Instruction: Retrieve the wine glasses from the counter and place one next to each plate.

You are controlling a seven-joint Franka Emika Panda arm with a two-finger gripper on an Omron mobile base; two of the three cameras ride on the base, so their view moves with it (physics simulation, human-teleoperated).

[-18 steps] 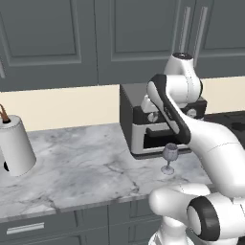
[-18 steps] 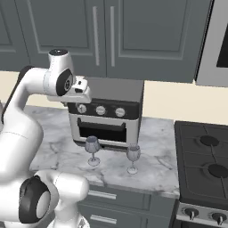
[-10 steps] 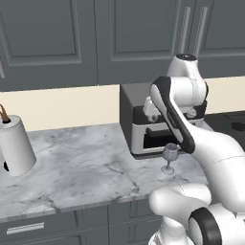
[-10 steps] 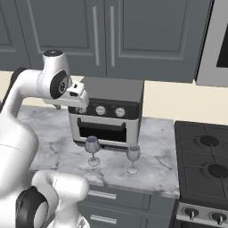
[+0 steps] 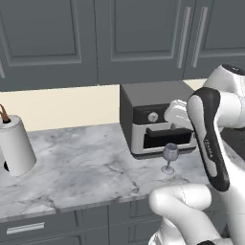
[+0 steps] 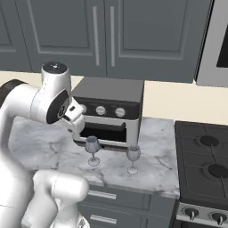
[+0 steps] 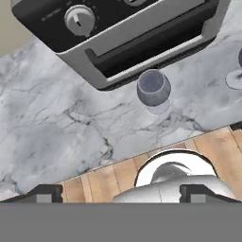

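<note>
Two clear wine glasses stand upright on the white marble counter (image 6: 40, 142) in front of the toaster oven (image 6: 109, 109): the left wine glass (image 6: 92, 148) and the right wine glass (image 6: 132, 156). From the left base view one wine glass (image 5: 169, 156) shows beside my forearm. In the hand view my gripper (image 7: 121, 194) is open, its fingertips (image 7: 45, 194) far apart, with the left wine glass (image 7: 153, 88) ahead of it and untouched; the other wine glass's foot (image 7: 235, 78) sits at the right edge. My hand hovers above and left of the left glass. The plates are out of view.
The toaster oven (image 5: 153, 119) stands close behind the glasses. A black stove (image 6: 205, 169) adjoins the counter on the right. A paper towel roll (image 5: 15, 143) stands far left. Dark cabinets (image 5: 119, 38) hang above. Wooden floor (image 7: 118, 165) lies below the counter edge.
My hand has come down in front of the toaster oven, closer to the left glass, and its jaws have spread wide. Both glasses stand where they were.
</note>
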